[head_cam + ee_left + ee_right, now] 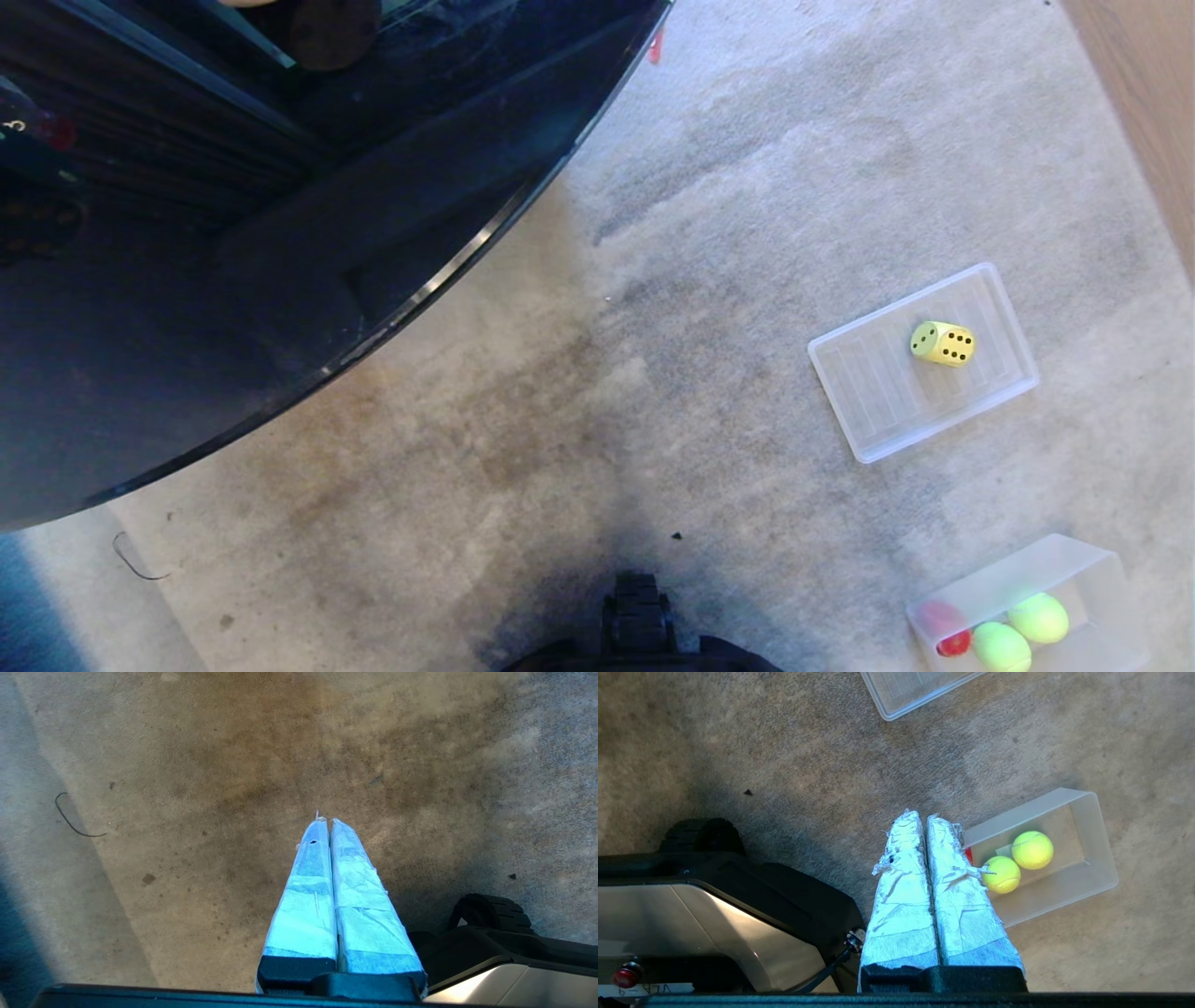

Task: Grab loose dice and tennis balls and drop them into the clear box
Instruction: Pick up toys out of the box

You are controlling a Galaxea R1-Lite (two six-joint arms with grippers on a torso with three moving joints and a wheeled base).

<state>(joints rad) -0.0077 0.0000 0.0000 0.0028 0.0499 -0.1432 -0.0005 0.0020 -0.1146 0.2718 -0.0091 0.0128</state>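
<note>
On the carpet at the lower right stands the clear box (1074, 560) holding two tennis balls (1038, 617) (1000, 646) and a red die (952, 642). A yellow die with black dots (943, 343) rests on the flat ribbed clear lid (868, 411) farther out on the right. In the right wrist view the clear box (1104, 858) shows the two tennis balls (1032, 850) (1002, 874); a sliver of the red die (969, 855) peeks past my right gripper (922, 815), which is shut and empty, near the box's end. My left gripper (325, 821) hangs shut and empty over bare carpet.
A large dark glossy round table (233, 233) fills the upper left. My base and a black wheel (637, 597) sit at the bottom centre. A wooden floor strip (1148, 103) runs along the far right. A thin wire loop (135, 560) lies on the carpet at lower left.
</note>
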